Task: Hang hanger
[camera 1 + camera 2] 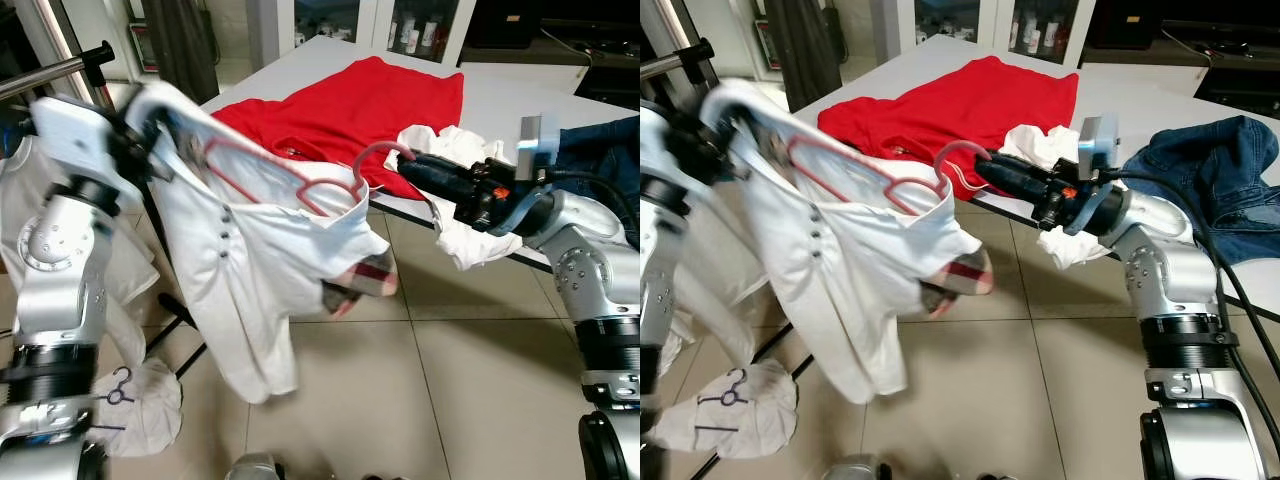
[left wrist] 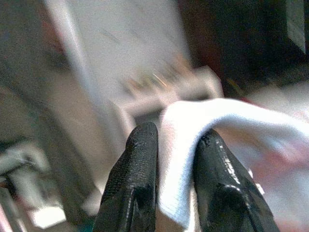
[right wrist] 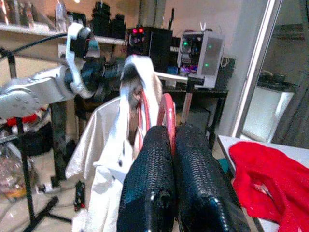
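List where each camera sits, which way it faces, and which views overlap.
Left eye and right eye: on the head, looking forward and down at the white polo shirt on the pink hanger, both arms showing.
Left wrist: along the left hand, shut on the shirt.
Right wrist: along the right hand, shut on the hanger's hook, facing the left arm.
All views share the shirt.

The pink hanger [image 1: 285, 178] hangs in mid-air over the floor, tilted, left end higher, its hook [image 1: 378, 158] curling right. A white polo shirt [image 1: 250, 270] drapes from it, plaid showing at the sleeve.
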Motion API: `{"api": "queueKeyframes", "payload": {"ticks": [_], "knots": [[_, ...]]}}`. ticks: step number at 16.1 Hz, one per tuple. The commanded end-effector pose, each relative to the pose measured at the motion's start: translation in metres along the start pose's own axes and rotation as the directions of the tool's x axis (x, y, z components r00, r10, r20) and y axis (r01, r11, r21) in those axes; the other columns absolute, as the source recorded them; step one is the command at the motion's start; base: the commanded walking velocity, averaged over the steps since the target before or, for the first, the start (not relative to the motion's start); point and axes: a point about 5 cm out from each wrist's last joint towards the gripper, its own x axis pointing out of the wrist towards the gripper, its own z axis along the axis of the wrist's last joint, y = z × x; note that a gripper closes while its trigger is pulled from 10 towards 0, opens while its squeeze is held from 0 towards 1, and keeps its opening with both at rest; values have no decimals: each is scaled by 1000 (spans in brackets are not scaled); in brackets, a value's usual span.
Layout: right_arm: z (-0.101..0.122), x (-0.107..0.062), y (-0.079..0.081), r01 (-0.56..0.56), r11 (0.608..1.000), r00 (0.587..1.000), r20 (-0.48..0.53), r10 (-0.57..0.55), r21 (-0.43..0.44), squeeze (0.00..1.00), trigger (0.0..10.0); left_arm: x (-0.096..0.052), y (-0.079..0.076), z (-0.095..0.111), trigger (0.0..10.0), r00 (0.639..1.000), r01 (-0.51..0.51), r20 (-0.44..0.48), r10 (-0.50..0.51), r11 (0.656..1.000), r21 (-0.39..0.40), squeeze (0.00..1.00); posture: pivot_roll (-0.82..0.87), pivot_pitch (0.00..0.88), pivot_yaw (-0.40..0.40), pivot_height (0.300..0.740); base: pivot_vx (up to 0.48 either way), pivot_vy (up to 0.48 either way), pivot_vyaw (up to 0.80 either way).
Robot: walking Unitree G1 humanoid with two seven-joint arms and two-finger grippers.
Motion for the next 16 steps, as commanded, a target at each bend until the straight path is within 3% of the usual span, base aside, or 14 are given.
{"api": "queueKeyframes", "payload": {"ticks": [1,3,4,8,9,11,13,16], "knots": [[3,1,-1,9,999,1000,-17,-9,-35,94,0,-4,-23,-12,10000,978,189,-91,-187,982,10,0,97,0,-13,740,0,0,0],[4,1,-4,29,998,999,-25,-31,-56,90,0,-15,-42,-16,10000,926,358,-119,-357,933,-15,0,92,0,-13,740,0,0,0],[5,1,-5,40,997,999,-28,-42,-65,94,0,-15,-45,-9,10000,924,374,-61,-377,926,-53,1000,91,0,-13,740,0,0,0],[5,2,-4,42,996,999,-29,-45,-74,94,0,-10,-43,-6,10000,952,306,-13,-307,951,-37,1000,87,0,-13,740,0,0,0],[7,3,-4,51,995,998,-27,-53,-83,94,0,-8,-43,-1,10000,966,259,42,-257,963,-75,0,86,0,-13,740,0,0,0],[9,3,-4,58,994,998,-23,-60,-89,98,0,-8,-45,3,10000,968,245,74,-238,962,-117,0,86,0,-15,740,0,0,0],[17,8,-8,109,988,994,18,-108,-106,94,0,-12,-65,0,10000,961,275,114,-253,924,-268,0,87,0,-16,740,0,0,0],[26,16,-9,138,985,989,66,-131,-104,94,0,-15,-86,-6,10000,958,288,141,-252,858,-426,0,90,0,-19,740,0,0,0]]}}
